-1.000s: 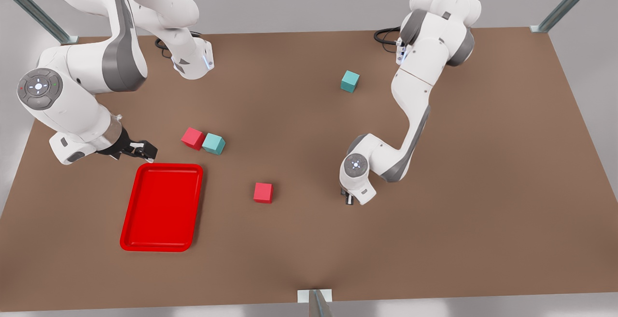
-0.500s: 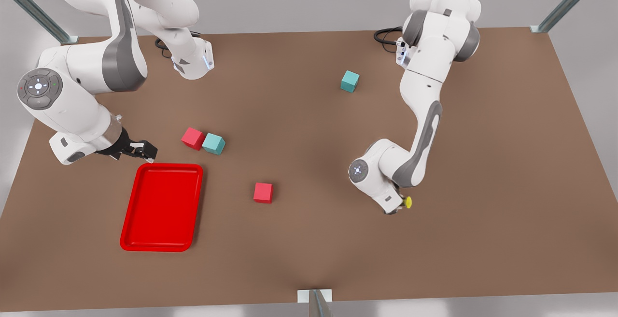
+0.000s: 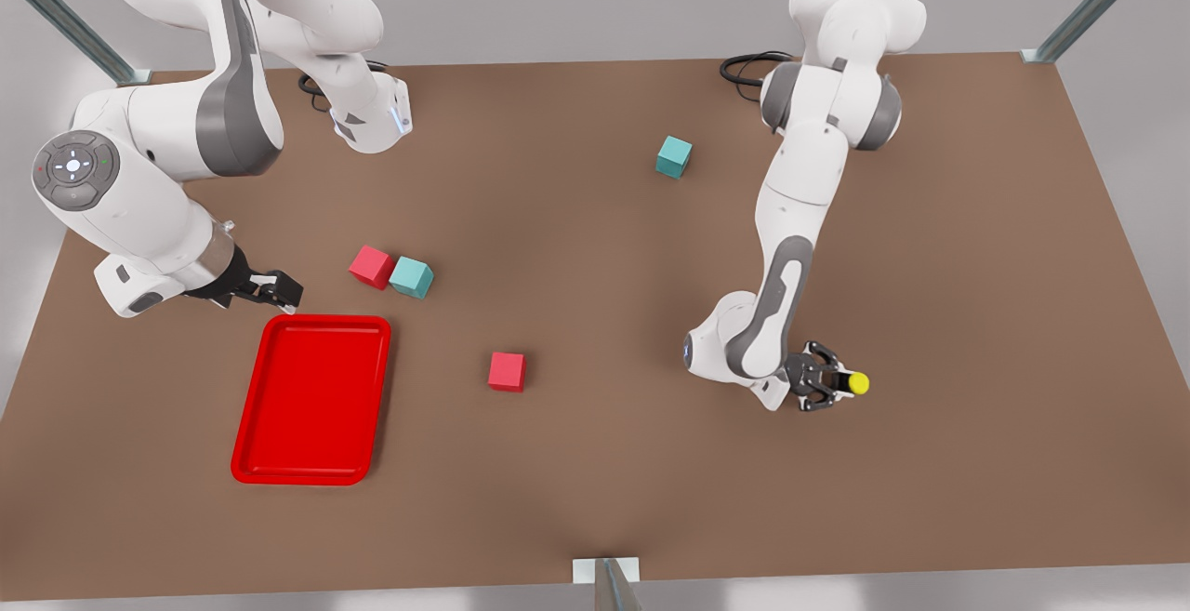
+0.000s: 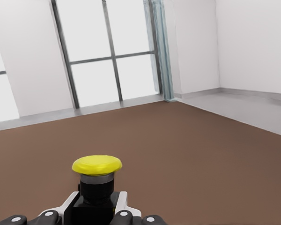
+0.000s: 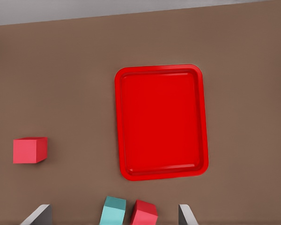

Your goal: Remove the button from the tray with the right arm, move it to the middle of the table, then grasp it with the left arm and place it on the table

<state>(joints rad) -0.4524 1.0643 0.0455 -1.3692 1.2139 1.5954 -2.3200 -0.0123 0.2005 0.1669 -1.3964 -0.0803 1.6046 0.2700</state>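
Observation:
The button [image 3: 857, 382], dark body with a round yellow cap, sits between the fingers of my left gripper [image 3: 837, 381], which is shut on its body right of the table's middle in the front view. The left wrist view shows the button [image 4: 97, 176] with the fingers [image 4: 120, 202] clamped on its dark base. The red tray [image 3: 311, 397] lies at the front view's left with nothing in it. My right gripper [image 3: 279, 293] hovers open just beyond the tray's far rim. In the right wrist view the tray [image 5: 161, 122] lies beyond the spread fingertips [image 5: 40, 214].
A red cube [image 3: 373, 267] and a teal cube [image 3: 411, 277] touch each other beside the tray's far corner. Another red cube [image 3: 507, 371] sits near the brown table's [image 3: 576, 220] middle, and a teal cube [image 3: 673, 156] farther back. Metal posts stand at the far corners.
My left arm has swung toward the front view's right, carrying the button, and its wrist has turned so the gripper and yellow cap now show. The right arm has not moved.

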